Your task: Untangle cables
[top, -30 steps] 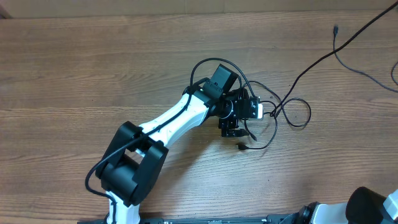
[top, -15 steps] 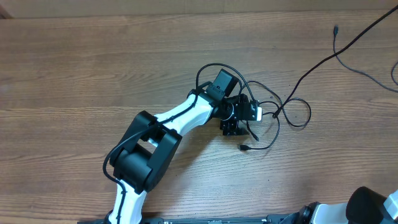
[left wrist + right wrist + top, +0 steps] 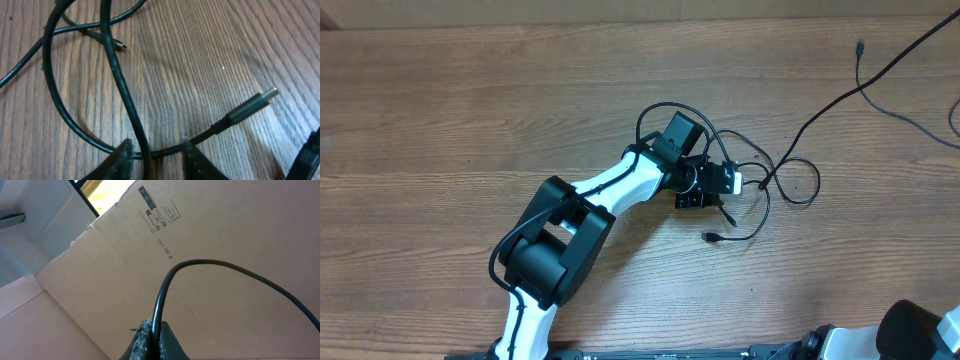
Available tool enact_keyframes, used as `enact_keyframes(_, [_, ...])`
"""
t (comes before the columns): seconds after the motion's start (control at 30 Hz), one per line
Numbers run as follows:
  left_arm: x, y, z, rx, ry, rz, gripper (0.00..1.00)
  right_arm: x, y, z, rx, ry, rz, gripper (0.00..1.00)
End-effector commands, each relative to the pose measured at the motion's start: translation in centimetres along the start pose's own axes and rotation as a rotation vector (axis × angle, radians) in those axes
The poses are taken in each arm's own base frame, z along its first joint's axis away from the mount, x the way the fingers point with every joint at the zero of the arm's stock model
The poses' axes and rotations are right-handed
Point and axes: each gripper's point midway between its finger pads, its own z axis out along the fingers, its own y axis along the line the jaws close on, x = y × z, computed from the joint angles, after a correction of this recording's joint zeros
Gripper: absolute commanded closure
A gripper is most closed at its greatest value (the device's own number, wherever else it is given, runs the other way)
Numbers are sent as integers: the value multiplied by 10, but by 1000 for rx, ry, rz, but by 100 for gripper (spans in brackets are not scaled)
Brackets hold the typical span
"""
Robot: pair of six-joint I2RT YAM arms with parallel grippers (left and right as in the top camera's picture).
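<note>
Overhead, the left gripper point(image 3: 698, 200) sits low over the knot of cables point(image 3: 765, 185) near the middle of the table point(image 3: 470, 120), reaching in where the loops cross. Its wrist view shows the fingers point(image 3: 124, 156) apart, straddling two crossing strands without pinching them, with a metal-tipped plug point(image 3: 252, 104) lying just beyond. The aim is probably to single out one strand. At the right wrist, the right gripper point(image 3: 152, 330) is clamped on a black cord point(image 3: 200, 264), raised before a cardboard box point(image 3: 225, 225), likely to hold it taut.
</note>
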Motion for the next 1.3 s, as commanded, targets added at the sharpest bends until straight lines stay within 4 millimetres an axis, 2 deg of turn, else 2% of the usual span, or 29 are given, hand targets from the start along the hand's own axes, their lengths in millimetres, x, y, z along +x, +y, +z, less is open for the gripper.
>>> enact_keyframes(0.0, [-7,-4,5,20,-21,22,85,-4,11,-5,-14,-9,-20,96])
enact_keyframes(0.03, [-7,-3,5,18,-19,22,96,-4,11,-5,-14,-9,-20,96])
enact_keyframes(0.17, [-3,4,4,-11,1,-16,96,-4,11,-5,-14,-9,-20,96])
enact_keyframes(0.3, [14,42,-12,-181,66,-223,96,-4,11,-5,-14,-9,-20,96])
enact_keyframes(0.37, [35,72,-29,-336,125,-397,96,-4,11,-5,-14,-9,-20,96])
enact_keyframes(0.4, [51,90,-44,-441,162,-518,96,-4,11,-5,-14,-9,-20,96])
enact_keyframes(0.47, [81,111,-68,-592,208,-691,96,-4,11,-5,-14,-9,-20,96])
enact_keyframes(0.53, [110,121,-90,-688,239,-835,96,-4,11,-5,-14,-9,-20,96])
enact_keyframes(0.7, [168,123,-132,-770,241,-1165,96,-4,11,-5,-14,-9,-20,96])
enact_keyframes(0.8, [186,122,-146,-761,204,-1290,96,-4,11,-5,-14,-8,-19,96])
enact_keyframes(0.93, [186,118,-148,-630,128,-1307,96,-4,11,-5,-14,-9,-19,96])
enact_keyframes(1.07, [190,116,-149,-637,162,-1276,96,-8,14,-6,-26,-22,31,96])
enact_keyframes(1.17, [191,117,-150,-646,167,-1274,96,-18,22,-7,-56,-55,63,96])
enact_keyframes(1.27, [194,117,-152,-661,167,-1302,96,-40,33,-15,-101,-123,101,96])
